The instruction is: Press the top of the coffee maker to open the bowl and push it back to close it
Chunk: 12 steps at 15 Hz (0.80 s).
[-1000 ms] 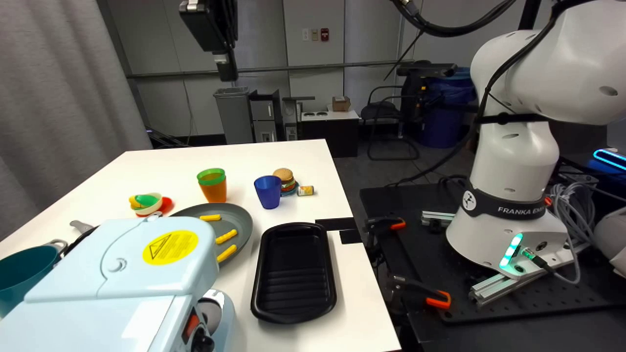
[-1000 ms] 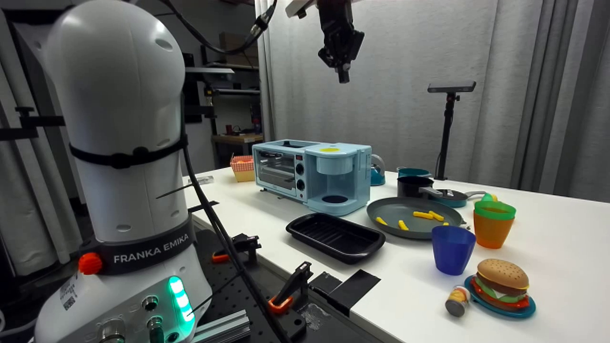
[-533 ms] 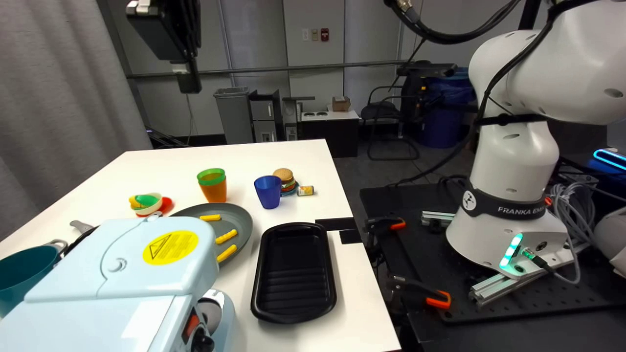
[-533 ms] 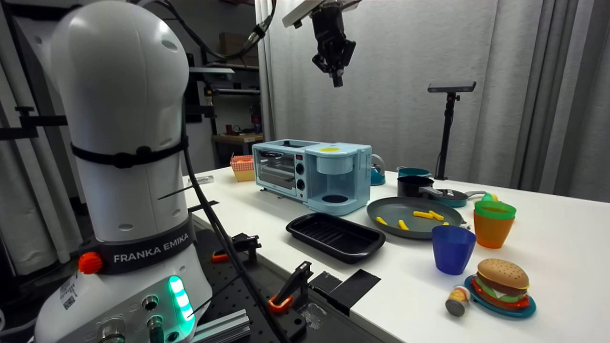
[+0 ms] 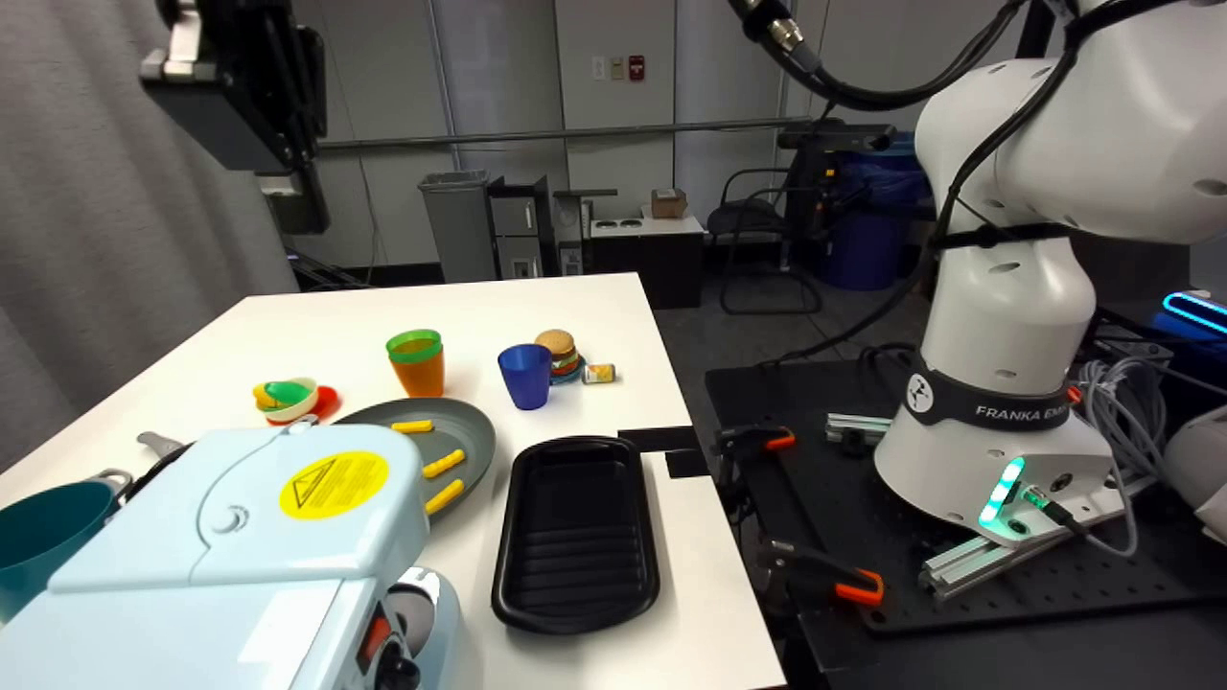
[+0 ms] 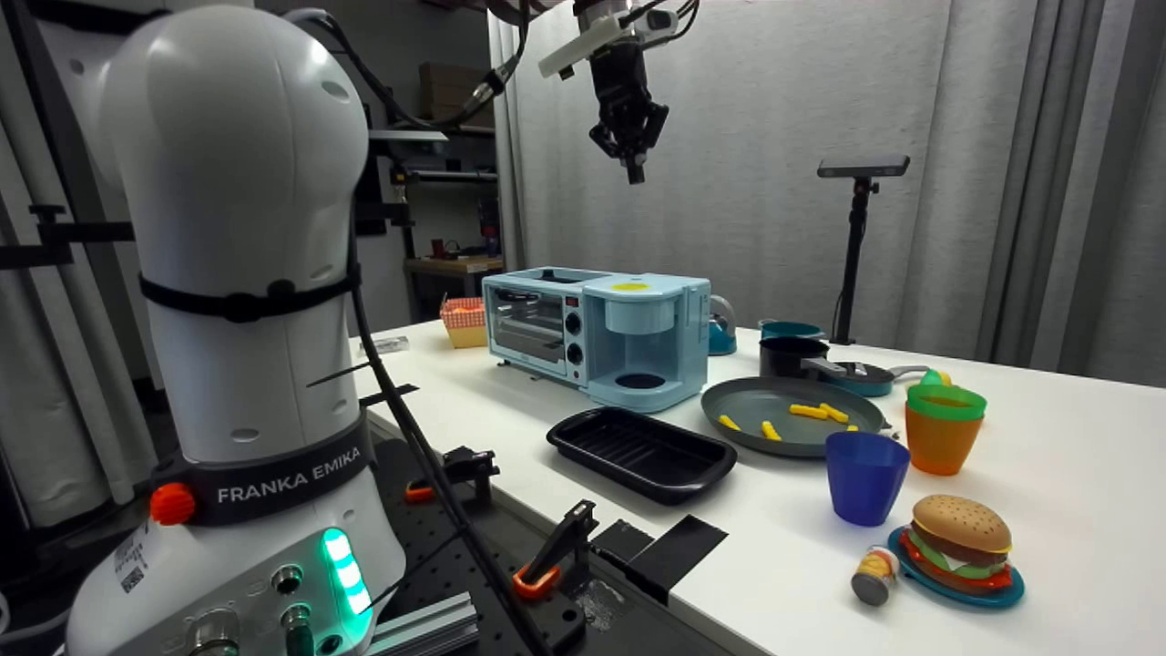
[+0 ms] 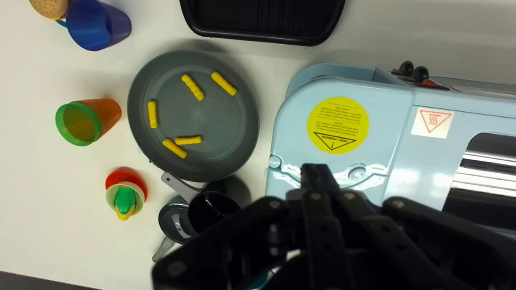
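The coffee maker is a large pale blue-white appliance with a yellow label on its top; it shows in both exterior views (image 5: 249,546) (image 6: 598,342) and in the wrist view (image 7: 296,125). Its rounded bowl (image 6: 639,317) sits in line under the top, above the open front bay. My gripper hangs in the air high above the coffee maker in both exterior views (image 5: 299,203) (image 6: 635,170). In the wrist view the gripper's fingertips (image 7: 318,173) are together with nothing between them, and overlap the curved seam on the top. The gripper body hides part of the top.
A black tray (image 6: 640,456) lies in front of the coffee maker. A grey pan (image 7: 193,117) with yellow sticks is beside it, near dark pots (image 6: 791,357). Cups, a toy burger (image 6: 961,538) and a teal pot (image 5: 53,537) also stand on the white table (image 5: 326,326).
My gripper has moved left and down in both exterior views and appears larger in the view nearer the coffee maker's top. The coffee maker and the other objects have not moved.
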Tool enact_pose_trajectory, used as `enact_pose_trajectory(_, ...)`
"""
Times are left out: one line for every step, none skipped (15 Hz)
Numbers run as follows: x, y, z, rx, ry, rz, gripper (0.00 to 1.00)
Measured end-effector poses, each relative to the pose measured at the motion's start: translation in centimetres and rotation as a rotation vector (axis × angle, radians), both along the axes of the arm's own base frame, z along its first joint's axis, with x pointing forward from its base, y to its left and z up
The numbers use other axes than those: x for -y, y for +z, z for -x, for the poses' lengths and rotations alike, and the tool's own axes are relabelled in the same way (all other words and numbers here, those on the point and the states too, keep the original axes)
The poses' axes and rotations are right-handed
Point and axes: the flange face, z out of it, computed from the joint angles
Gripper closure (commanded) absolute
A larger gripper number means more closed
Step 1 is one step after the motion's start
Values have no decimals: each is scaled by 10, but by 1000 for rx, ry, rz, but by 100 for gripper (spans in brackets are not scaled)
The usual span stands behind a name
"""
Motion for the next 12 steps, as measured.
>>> enact_pose_trajectory(-3,-1,-4,1,4,-4,100)
enact_pose_trajectory(-6,-1,-7,2,8,-8,100)
enact_pose_trajectory(-8,-2,-11,3,12,-11,100)
enact_pose_trajectory(-11,-2,-15,6,16,-15,100)
enact_pose_trajectory(-14,-3,-19,6,19,-19,100)
enact_pose_trajectory(-16,-4,-23,6,22,-23,100)
enact_pose_trajectory(-19,-6,-26,3,24,-27,100)
enact_pose_trajectory(-21,-8,-30,-1,27,-32,100)
enact_pose_trajectory(-24,-11,-33,-7,29,-37,100)
enact_pose_trajectory(-27,-15,-36,-14,31,-42,100)
enact_pose_trajectory(-30,-19,-38,-21,33,-45,100)
enact_pose_trajectory(-32,-24,-41,-30,35,-49,100)
